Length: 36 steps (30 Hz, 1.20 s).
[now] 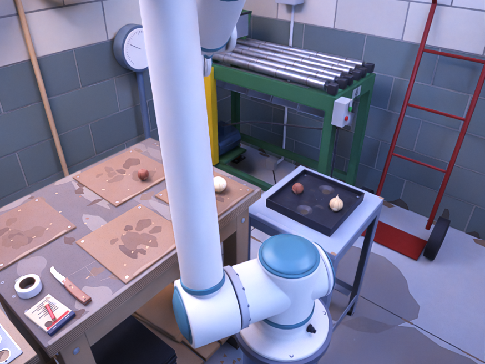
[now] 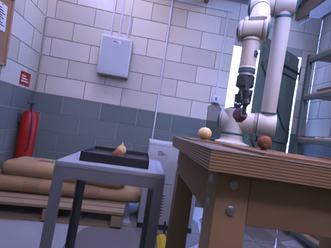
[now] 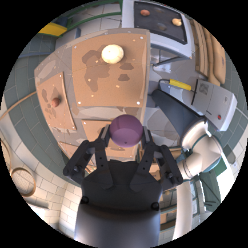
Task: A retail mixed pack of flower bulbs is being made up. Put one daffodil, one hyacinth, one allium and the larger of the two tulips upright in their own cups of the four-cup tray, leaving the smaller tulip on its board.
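Note:
The purple bulb hangs well above the wooden bench, carried in my closed gripper over the boards. In the side camera the arm hides my gripper. A round cream bulb lies on the board at the bench's end. A small reddish-brown bulb lies on the far board. The black four-cup tray sits on a grey stand beside the bench. A brown bulb and a pale pointed bulb stand in two of its cups. Two cups hold nothing.
A green roller conveyor stands behind the tray stand, and a red hand truck stands by the wall. A tape roll, a knife and a booklet lie at the bench's near end.

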Available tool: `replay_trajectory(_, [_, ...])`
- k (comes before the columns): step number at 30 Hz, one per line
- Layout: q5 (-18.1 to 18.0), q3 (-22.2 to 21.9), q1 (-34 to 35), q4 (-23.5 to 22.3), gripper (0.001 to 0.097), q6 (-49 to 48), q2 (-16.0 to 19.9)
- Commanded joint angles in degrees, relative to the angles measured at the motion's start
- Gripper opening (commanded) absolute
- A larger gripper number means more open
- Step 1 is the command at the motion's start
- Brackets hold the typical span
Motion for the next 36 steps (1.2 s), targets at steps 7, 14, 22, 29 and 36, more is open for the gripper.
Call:
replay_trajectory(7, [0.28,-1.22,-9.55,-0.01,0.0080,-9.53,0.83])
replay_trajectory(14, [1.03,-3.92,-18.68,0.00,0.0080,-18.67,2.78])
replay_trajectory(22, [2.56,-8.78,-27.55,0.00,0.0080,-27.56,6.10])
replay_trajectory(29, [4.50,-14.20,-33.69,0.01,0.0080,-33.72,9.58])
replay_trajectory(36, [6.86,-20.20,-38.41,0.01,0.0080,-38.44,13.21])
